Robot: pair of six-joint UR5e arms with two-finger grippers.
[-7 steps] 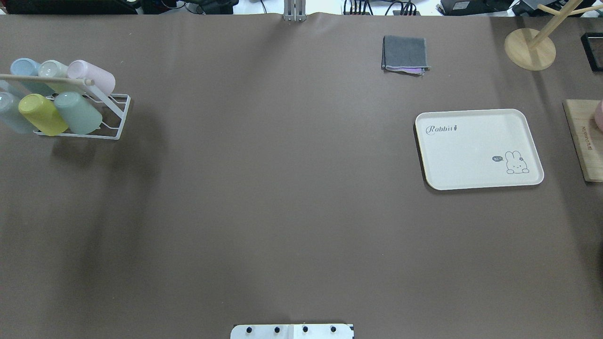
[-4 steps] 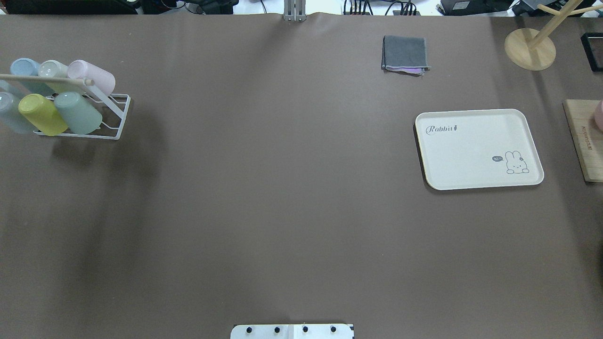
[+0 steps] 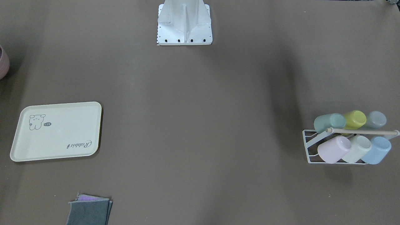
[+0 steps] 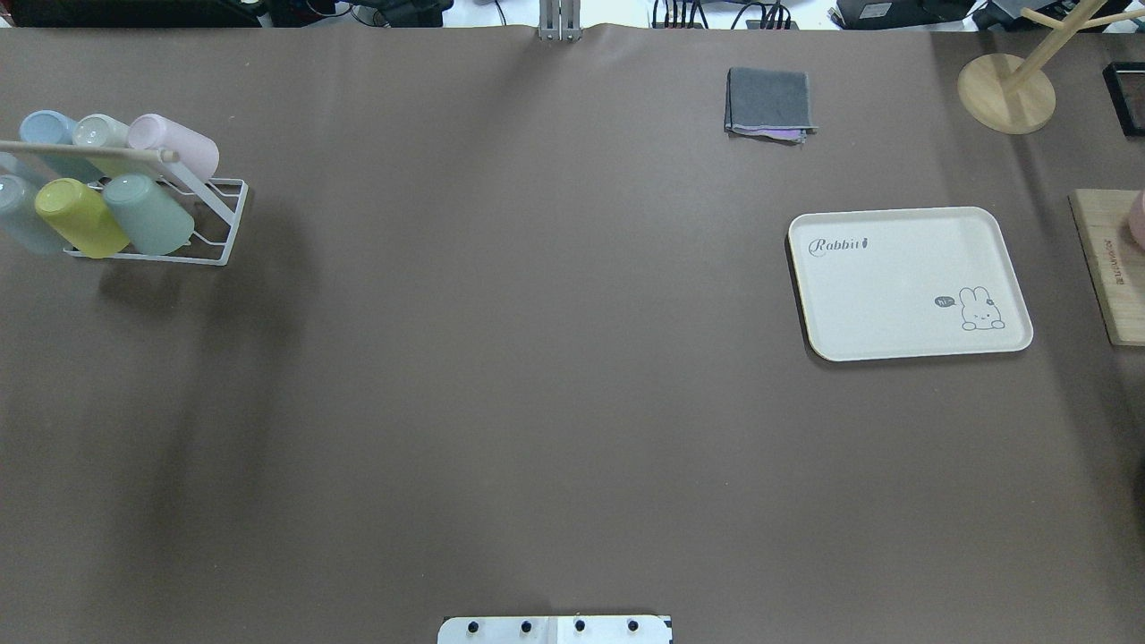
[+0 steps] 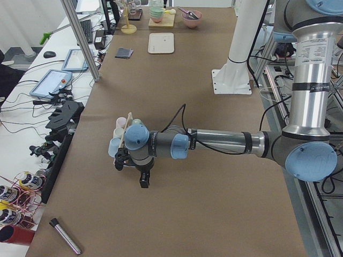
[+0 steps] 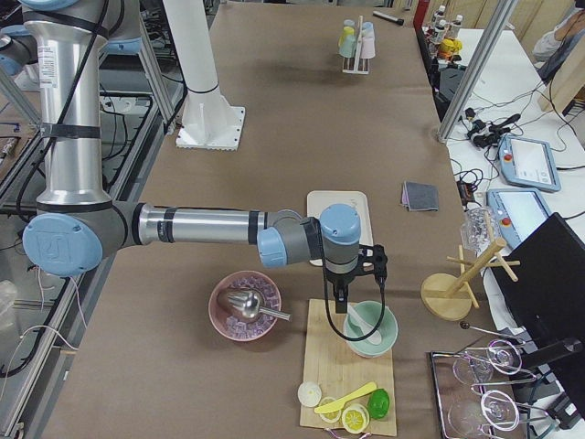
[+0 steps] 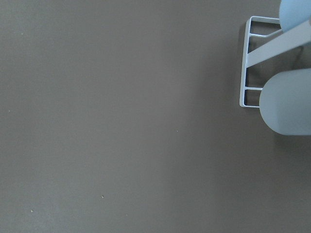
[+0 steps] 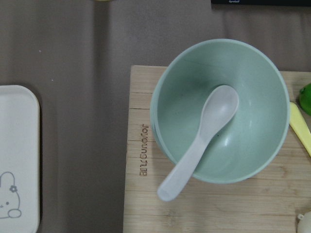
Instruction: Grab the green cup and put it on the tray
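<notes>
lying racked, green cup (image 4: 148,215); cannot tell whether left gripper (image 5: 144,180) or right gripper (image 6: 339,294) gapes.

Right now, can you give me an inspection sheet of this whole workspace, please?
Surface: brown table cover, nothing spilled seen.
Job's things: green cup tilted in the white wire rack, beside a lime cup; tray holds nothing, across the table.
Clutter: folded grey cloth; wooden board with green bowl and spoon.
Grippers: left gripper near the rack, right gripper over the bowl; open or shut, cannot tell.
Cables: black cable looped along the left arm.
Surroundings: side bench with a tablet.
</notes>
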